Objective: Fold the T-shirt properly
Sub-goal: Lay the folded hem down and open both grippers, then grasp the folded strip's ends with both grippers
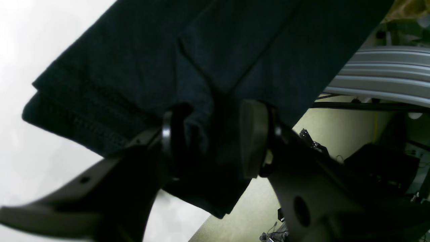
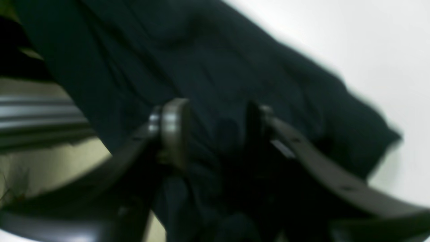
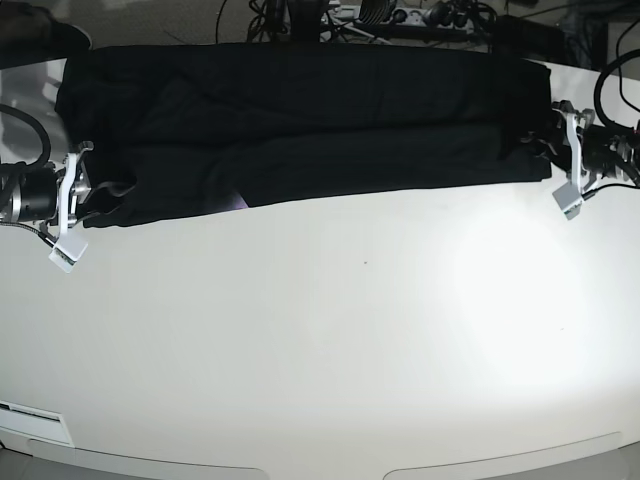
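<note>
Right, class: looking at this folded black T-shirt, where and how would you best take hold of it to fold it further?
Probably by the two corners of its long lower edge in the base view, the left gripper at one end, the right gripper at the other. The T-shirt lies as a long flat strip, so pinch each corner from its short end.

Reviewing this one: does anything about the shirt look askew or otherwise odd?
Slightly. In the base view, the T-shirt lies as a long strip whose near edge slants instead of running straight, and a small purple patch of its print peeks out there. Nothing looks spilled or damaged.
</note>
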### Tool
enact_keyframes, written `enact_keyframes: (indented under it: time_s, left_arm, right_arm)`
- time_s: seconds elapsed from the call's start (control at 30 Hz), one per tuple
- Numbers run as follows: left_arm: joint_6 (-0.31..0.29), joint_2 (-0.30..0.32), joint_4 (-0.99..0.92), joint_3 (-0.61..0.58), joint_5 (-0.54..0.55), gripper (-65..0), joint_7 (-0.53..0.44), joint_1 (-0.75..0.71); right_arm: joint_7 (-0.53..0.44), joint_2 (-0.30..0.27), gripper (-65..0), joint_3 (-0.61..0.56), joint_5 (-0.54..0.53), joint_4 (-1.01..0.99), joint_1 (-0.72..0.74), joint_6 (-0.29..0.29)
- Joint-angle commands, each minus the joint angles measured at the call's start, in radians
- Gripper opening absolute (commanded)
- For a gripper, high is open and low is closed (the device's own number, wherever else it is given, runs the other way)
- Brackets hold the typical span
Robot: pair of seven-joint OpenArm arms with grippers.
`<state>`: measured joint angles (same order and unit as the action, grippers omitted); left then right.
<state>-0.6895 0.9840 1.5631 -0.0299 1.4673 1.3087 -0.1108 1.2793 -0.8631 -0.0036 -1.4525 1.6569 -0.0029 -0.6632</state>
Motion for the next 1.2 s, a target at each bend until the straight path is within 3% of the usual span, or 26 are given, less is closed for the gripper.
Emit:
enact_keyframes:
  time_s: [0.0, 0.07, 0.23, 0.3, 0.37, 0.5, 0.67, 0.8, 0.9, 1.0, 1.17]
  left_arm:
    - [-0.009, 0.031, 0.007, 0.011, 0.016, -37.5, -0.007, 0.012]
    - [-0.009, 0.033, 0.007, 0.011, 0.016, -37.5, -0.036, 0.012]
    - [-0.009, 0.032, 0.007, 0.011, -0.057, -37.4, -0.098, 0.014]
    - [-0.009, 0.032, 0.007, 0.011, -0.057, -37.4, -0.097, 0.014]
    - [-0.009, 0.032, 0.007, 0.011, -0.056, -37.1, -0.098, 0.014]
    - [-0.009, 0.030, 0.007, 0.011, -0.045, -28.0, -0.098, 0.014]
    - [-0.009, 0.030, 0.007, 0.011, -0.045, -26.1, -0.098, 0.014]
    - [-0.009, 0.030, 0.007, 0.011, -0.061, -26.1, -0.116, 0.015]
    - [-0.009, 0.030, 0.007, 0.011, -0.147, -26.1, -0.174, 0.027]
    - [0.050, 0.029, 0.007, 0.012, -0.235, -26.1, -0.224, 0.063]
    - [0.172, 0.026, 0.007, 0.027, -0.394, -26.2, -0.288, 0.109]
  right_arm:
    - [-0.011, -0.008, -51.5, 0.013, -0.010, 0.012, 0.018, -0.015]
    - [-0.023, 0.023, -65.0, 0.023, -0.014, 0.012, 0.018, -0.019]
    - [-0.048, 0.171, -65.0, 0.089, -0.012, 0.012, 0.013, -0.035]
    - [-0.050, 0.225, -65.0, 0.117, 0.034, 0.012, -0.009, -0.035]
    - [-0.085, 0.276, -65.0, 0.139, 0.138, 0.012, -0.048, -0.035]
    - [-0.209, 0.342, -65.0, 0.147, 0.348, 0.012, -0.159, -0.035]
    - [-0.383, 0.367, -65.0, 0.148, 0.633, 0.012, -0.260, -0.026]
    - [-0.471, 0.378, -65.0, 0.148, 0.822, 0.012, -0.308, 0.080]
    - [-0.499, 0.401, -65.0, 0.148, 0.941, 0.012, -0.328, 0.178]
    - [-0.526, 0.406, -65.0, 0.148, 1.012, 0.012, -0.330, 0.280]
    - [-0.537, 0.431, -65.0, 0.148, 1.072, 0.012, -0.323, 0.533]
